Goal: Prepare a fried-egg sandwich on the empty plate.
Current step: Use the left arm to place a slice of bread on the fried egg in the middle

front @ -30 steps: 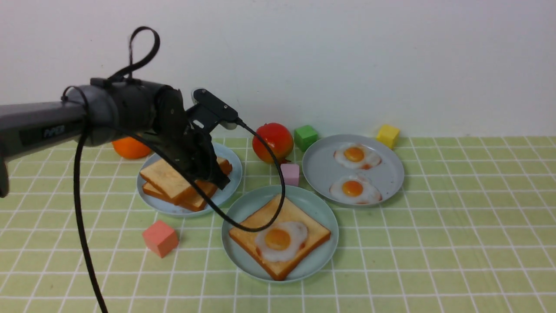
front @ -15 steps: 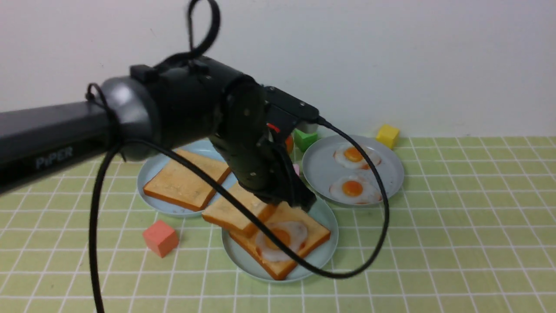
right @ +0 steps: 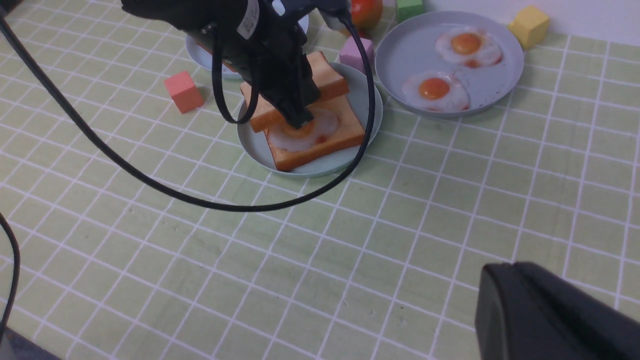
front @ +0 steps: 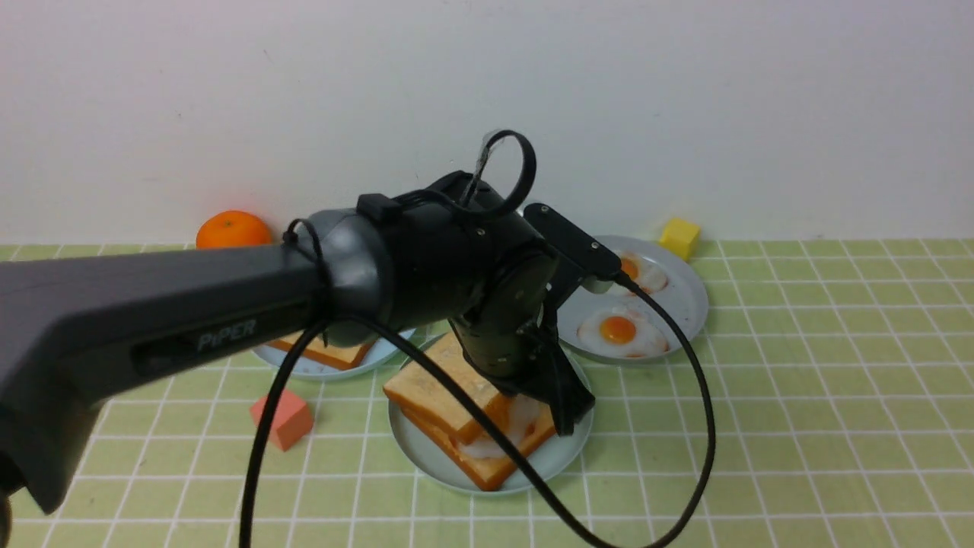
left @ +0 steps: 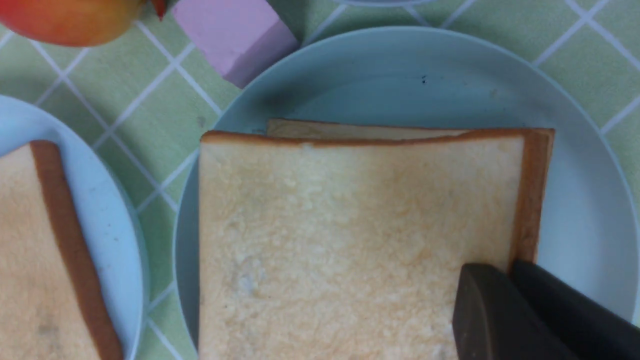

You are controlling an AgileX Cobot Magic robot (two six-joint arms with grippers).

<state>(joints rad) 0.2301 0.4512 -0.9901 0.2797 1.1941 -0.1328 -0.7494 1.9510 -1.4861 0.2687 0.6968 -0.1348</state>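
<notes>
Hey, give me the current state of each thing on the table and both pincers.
top toast: gripped by left pincer, partly covering fried egg.
left pincer: shut on top toast.
fried egg: lying on bottom toast.
bottom toast: flat on mint plate.
right pincer: shut, empty.
grey plate: holds two eggs.

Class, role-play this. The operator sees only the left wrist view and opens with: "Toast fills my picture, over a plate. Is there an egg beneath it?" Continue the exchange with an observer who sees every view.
Observer: Yes. The right wrist view shows a fried egg on the lower slice, partly uncovered.
Operator: Is my slice squared up over it?
Observer: No. In the front view the top slice sits shifted toward the robot's left.
Operator: Any spare eggs?
Observer: Two spare eggs lie on the grey-blue plate.
</notes>
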